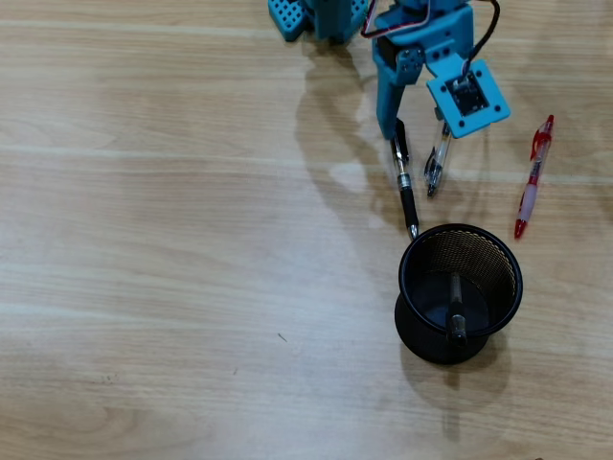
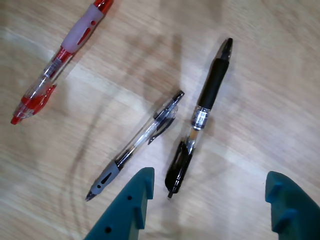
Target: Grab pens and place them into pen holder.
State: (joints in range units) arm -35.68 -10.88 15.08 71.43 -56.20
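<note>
In the wrist view three pens lie on the wooden table. A red and white pen [image 2: 60, 60] is at upper left, a clear pen [image 2: 137, 142] in the middle, and a black-gripped pen [image 2: 200, 117] to its right. My gripper [image 2: 210, 176] hovers open over them. The black-gripped pen's clip end lies just inside the left finger [image 2: 135, 205], and nothing is held. In the overhead view the gripper [image 1: 410, 129] is above the black-gripped pen [image 1: 404, 177] and the clear pen [image 1: 436, 168]. The red pen [image 1: 533, 177] lies to the right. The black mesh pen holder [image 1: 503, 259] stands just below, with a dark pen [image 1: 456, 311] inside.
The arm's blue base [image 1: 321, 17] sits at the top edge in the overhead view. The wrist camera mount [image 1: 467, 96] covers the upper end of the clear pen. Bare wooden table [image 1: 172, 268] spreads to the left of the holder.
</note>
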